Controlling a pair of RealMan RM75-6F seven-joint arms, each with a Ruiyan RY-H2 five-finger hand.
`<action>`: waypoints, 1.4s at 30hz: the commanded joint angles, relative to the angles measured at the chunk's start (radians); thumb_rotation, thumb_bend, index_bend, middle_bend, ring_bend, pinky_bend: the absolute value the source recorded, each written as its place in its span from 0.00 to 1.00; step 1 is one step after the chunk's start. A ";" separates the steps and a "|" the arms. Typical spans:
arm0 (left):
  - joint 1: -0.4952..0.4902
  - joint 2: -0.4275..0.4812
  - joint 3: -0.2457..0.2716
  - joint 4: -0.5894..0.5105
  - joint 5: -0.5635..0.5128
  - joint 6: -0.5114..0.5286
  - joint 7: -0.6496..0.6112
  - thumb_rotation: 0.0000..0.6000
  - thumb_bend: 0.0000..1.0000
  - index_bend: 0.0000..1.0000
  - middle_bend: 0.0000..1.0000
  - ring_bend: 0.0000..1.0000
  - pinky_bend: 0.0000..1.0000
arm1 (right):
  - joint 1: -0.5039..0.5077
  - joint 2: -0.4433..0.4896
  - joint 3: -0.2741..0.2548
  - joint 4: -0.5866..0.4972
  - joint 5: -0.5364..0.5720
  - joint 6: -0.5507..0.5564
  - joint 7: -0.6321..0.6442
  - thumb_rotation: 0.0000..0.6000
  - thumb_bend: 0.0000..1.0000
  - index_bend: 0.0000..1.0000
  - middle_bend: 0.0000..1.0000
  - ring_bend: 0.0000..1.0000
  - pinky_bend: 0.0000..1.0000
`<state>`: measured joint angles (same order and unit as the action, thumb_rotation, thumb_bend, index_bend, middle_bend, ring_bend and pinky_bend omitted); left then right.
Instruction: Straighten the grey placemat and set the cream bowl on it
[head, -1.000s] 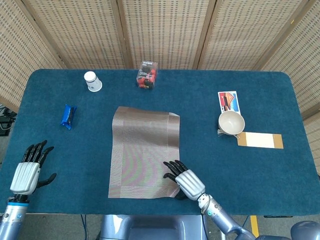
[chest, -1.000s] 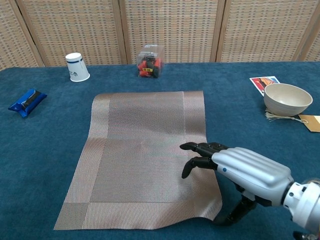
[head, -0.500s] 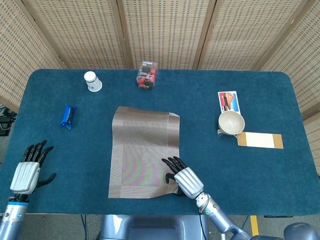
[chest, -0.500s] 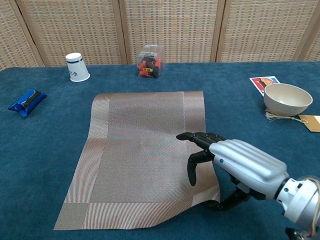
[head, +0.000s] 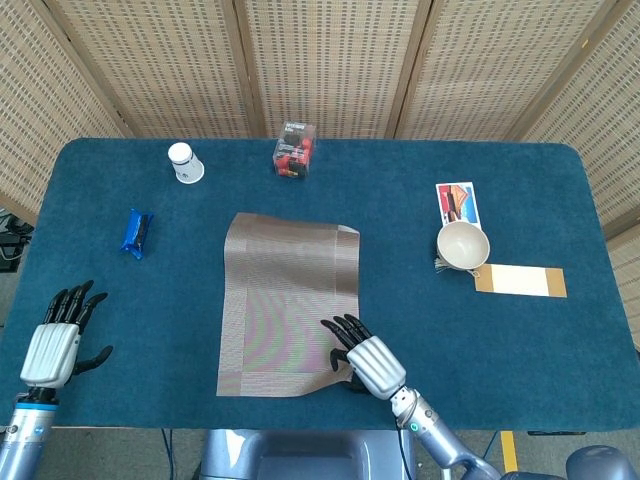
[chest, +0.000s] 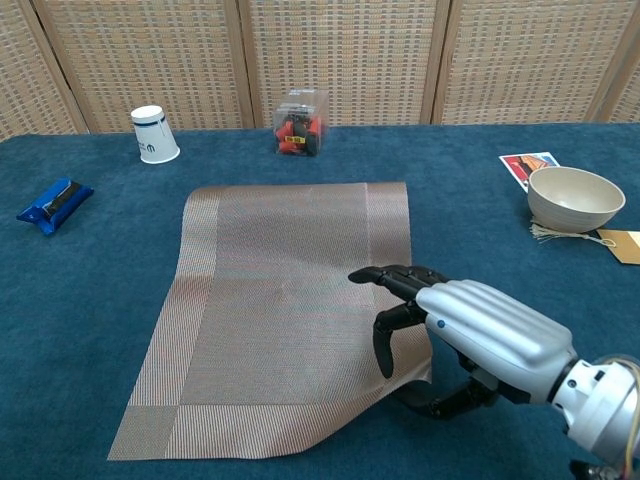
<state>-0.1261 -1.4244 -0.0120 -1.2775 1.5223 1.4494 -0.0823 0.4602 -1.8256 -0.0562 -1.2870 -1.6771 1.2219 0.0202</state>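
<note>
The grey placemat (head: 285, 300) lies slightly skewed in the middle of the blue table; the chest view shows the placemat (chest: 285, 290) with its near right corner raised off the cloth. My right hand (head: 368, 360) holds that corner, fingers on top and thumb underneath, which is plain in the chest view of the right hand (chest: 480, 335). The cream bowl (head: 463, 244) stands upright at the right, well away from the mat, and shows in the chest view as the cream bowl (chest: 574, 198). My left hand (head: 55, 345) hovers at the near left with fingers spread, holding nothing.
A white cup (head: 185, 162) and a clear box of red items (head: 295, 148) stand at the back. A blue packet (head: 137, 231) lies left of the mat. Beside the bowl lie a picture card (head: 457, 202) and a tan tag (head: 520, 280).
My right hand has slid a little left onto the mat's near right corner, its thumb has gone under the edge, and the corner has lifted. The left hand has stayed still.
</note>
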 joint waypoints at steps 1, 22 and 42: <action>0.000 0.000 0.000 0.001 0.000 -0.001 0.000 1.00 0.22 0.15 0.00 0.00 0.00 | -0.002 -0.001 -0.003 0.001 0.001 -0.002 0.000 1.00 0.57 0.62 0.15 0.00 0.00; 0.000 -0.002 0.000 -0.001 -0.001 0.000 0.007 1.00 0.22 0.15 0.00 0.00 0.00 | -0.010 0.011 0.002 -0.025 0.023 -0.012 -0.014 1.00 0.67 0.71 0.20 0.00 0.00; -0.001 -0.010 0.001 0.003 -0.005 -0.006 0.023 1.00 0.22 0.15 0.00 0.00 0.00 | -0.077 0.220 0.061 -0.148 0.056 0.136 -0.004 1.00 0.66 0.72 0.20 0.00 0.00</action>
<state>-0.1273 -1.4343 -0.0114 -1.2740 1.5174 1.4435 -0.0600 0.3942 -1.6341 -0.0083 -1.4220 -1.6360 1.3434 0.0040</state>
